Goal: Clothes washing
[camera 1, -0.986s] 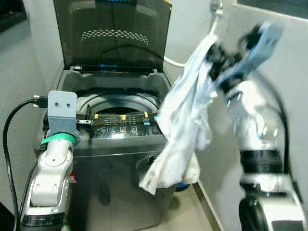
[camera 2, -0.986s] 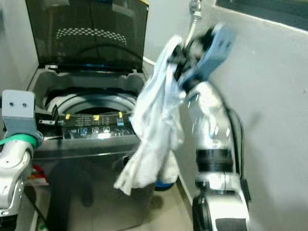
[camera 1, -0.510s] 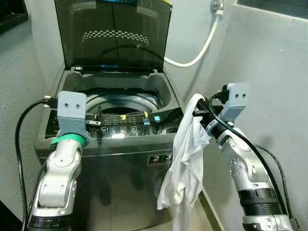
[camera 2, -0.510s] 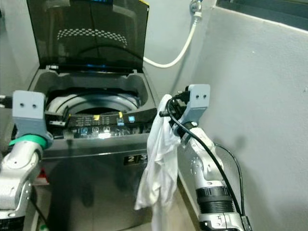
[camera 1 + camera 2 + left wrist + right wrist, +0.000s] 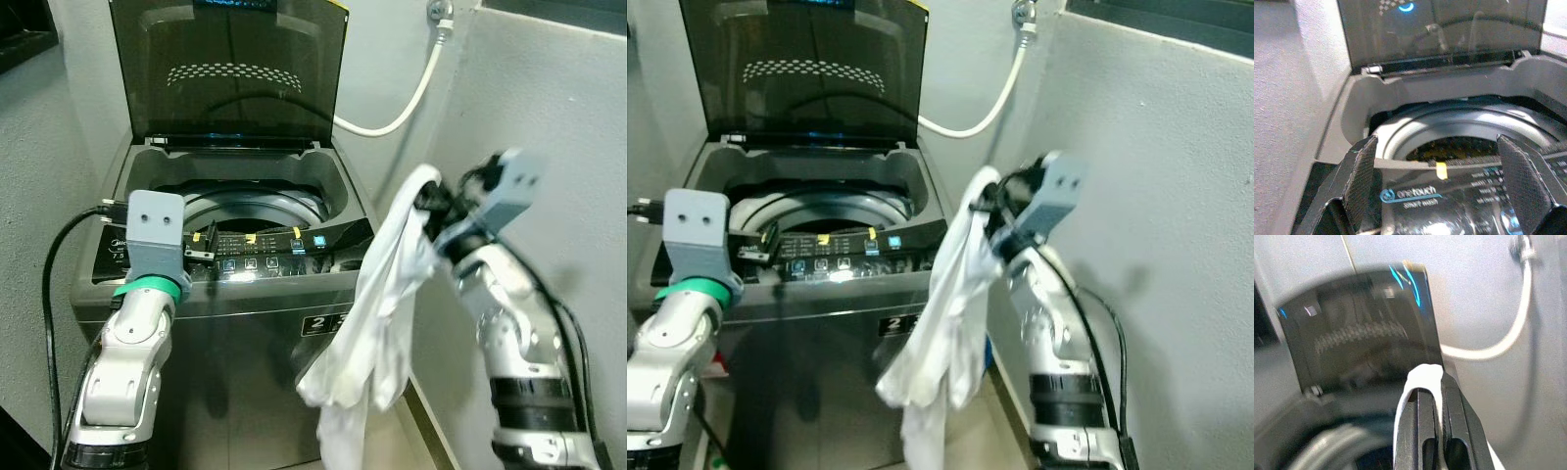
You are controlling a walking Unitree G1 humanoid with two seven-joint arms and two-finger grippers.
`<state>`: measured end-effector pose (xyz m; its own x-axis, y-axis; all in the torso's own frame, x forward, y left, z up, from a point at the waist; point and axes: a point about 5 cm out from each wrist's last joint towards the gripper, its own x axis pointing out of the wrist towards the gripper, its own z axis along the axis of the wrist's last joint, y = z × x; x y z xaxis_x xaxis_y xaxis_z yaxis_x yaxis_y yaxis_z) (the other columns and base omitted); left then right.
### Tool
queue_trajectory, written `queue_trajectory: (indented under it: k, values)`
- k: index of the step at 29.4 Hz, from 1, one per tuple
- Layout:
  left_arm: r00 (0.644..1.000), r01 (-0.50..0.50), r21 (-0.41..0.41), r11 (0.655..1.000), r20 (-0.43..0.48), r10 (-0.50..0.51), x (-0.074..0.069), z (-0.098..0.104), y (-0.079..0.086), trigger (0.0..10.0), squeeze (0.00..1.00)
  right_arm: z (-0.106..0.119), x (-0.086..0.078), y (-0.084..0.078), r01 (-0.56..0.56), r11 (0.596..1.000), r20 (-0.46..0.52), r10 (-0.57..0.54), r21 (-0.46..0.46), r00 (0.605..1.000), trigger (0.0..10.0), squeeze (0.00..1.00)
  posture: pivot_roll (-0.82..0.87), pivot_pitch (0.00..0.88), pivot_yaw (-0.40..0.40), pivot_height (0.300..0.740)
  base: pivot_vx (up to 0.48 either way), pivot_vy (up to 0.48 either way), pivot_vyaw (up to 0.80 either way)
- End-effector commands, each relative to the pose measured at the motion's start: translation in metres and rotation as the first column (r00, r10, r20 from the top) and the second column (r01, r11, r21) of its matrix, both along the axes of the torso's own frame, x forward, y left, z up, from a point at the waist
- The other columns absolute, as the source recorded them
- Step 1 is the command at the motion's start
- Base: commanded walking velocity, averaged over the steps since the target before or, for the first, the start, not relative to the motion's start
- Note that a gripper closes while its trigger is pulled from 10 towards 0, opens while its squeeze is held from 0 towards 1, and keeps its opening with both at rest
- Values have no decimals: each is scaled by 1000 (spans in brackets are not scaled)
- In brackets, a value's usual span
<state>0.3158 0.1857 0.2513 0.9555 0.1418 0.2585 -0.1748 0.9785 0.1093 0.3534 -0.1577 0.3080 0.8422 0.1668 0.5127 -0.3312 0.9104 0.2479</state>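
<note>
In the left eye view, a top-loading washing machine (image 5: 245, 284) stands with its dark lid (image 5: 227, 70) raised upright. The right pincer (image 5: 428, 199) is clenched on a white garment (image 5: 377, 313), which hangs down beside the machine's right side, outside the drum (image 5: 245, 208). The left pincer (image 5: 201, 238) rests at the machine's front control panel (image 5: 265, 242). A white hose (image 5: 397, 103) runs along the wall behind the machine.

In the left wrist view, the left pincer's fingers (image 5: 1362, 177) are spread wide apart, released, above the panel, with the drum just beyond.

In the right wrist view, the right pincer's fingers (image 5: 1452, 431) pinch a fold of the white garment (image 5: 1424, 376) before the lid.
</note>
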Motion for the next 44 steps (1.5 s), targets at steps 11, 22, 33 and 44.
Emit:
queue_trajectory:
  k: [11, 22, 33, 44]
  values:
    - [997, 22, -24, 999, 75, -20, -7, 19, -4, 10000, 0, 16, 2, 18, -66, 997, 44, 68, -44, 997, 10000, 0, 61, 26, -26, 740, 0, 0, 0]
    - [997, -1, -16, 1000, 81, 2, -7, 20, -3, 10000, 0, -6, 2, 30, -91, 988, -12, 90, -123, 996, 10000, 0, 70, 28, -27, 740, 0, 0, 290]
    - [996, -12, -45, 999, 86, 15, -10, 20, -1, 10000, 0, -11, 0, 37, -125, 979, -14, 124, -164, 992, 10000, 0, 66, 34, -35, 740, 0, 0, 144]
    - [993, -18, -4, 1000, 120, 19, -13, 24, -1, 10000, 0, -20, -1, 40, -126, 972, -37, 121, -196, 992, 10000, 0, 67, 38, -38, 740, 257, 0, 0]
